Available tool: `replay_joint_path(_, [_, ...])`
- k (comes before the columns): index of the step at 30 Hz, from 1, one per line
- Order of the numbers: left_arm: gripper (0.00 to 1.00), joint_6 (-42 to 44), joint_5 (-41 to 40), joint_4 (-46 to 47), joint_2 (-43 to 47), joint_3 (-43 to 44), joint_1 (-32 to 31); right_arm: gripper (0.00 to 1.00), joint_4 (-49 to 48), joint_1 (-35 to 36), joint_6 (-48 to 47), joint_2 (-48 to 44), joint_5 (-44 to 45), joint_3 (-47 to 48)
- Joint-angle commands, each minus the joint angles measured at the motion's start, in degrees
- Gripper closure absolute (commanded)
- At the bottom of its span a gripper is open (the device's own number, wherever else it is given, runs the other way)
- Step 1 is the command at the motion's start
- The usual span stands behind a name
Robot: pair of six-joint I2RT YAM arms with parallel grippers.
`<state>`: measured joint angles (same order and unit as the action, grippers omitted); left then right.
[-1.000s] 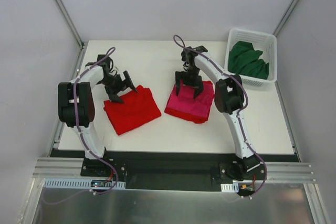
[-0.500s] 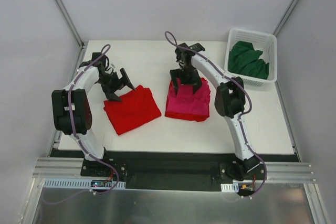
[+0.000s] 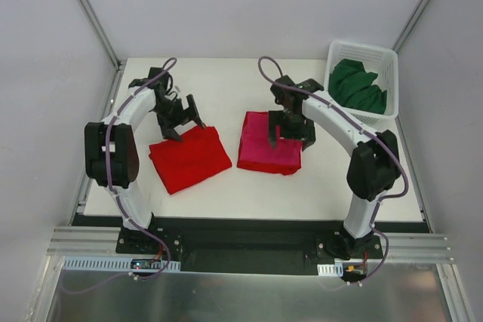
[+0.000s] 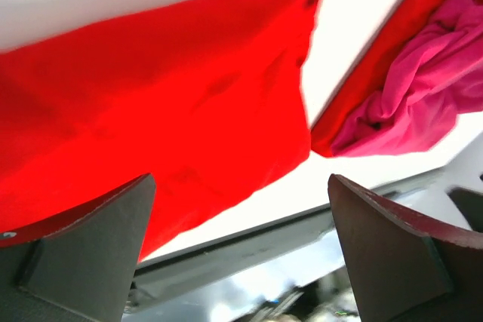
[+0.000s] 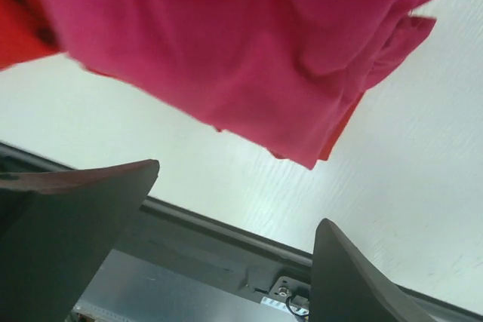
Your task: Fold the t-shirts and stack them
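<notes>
Both spread wide: my left end effector (image 3: 186, 123) at the far edge of the red t-shirt (image 3: 190, 160), my right end effector (image 3: 290, 138) over the magenta t-shirt (image 3: 266, 152); green t-shirt (image 3: 356, 85) in the far-right basket (image 3: 390, 55).

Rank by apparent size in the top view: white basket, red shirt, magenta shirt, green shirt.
1. white basket
2-3. red t-shirt and magenta t-shirt: too close to rank, and the right gripper covers part of the magenta one
4. green t-shirt, bunched inside the basket
</notes>
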<state>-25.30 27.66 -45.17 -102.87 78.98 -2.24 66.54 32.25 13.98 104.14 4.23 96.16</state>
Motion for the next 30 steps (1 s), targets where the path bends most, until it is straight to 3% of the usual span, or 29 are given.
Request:
replay_joint_path(1, [0.01, 4.82, -7.86, -7.91, -4.52, 9.77, -6.28, 0.04, -6.33, 2.64, 6.06, 1.94, 4.03, -5.02])
replay_joint_path(8, [0.01, 5.0, -17.54, -14.51, -1.9, 9.44, -8.22, 0.04, -7.65, 4.49, 7.2, 5.28, 6.14, -0.72])
replay_joint_path(12, [0.01, 5.17, -21.76, -15.74, 0.82, 4.19, -8.83, 0.04, -10.55, 4.84, 7.99, 5.46, 7.63, -1.24])
replay_joint_path(21, [0.01, 4.38, -28.61, -11.79, 1.62, -5.93, -9.54, 0.04, -17.41, 4.75, 7.82, 8.8, 8.96, -4.66])
replay_joint_path(30, [0.01, 1.13, -28.1, -3.97, -0.13, -11.3, -9.71, 0.04, -20.32, 4.75, 5.36, 12.14, 9.21, -5.11])
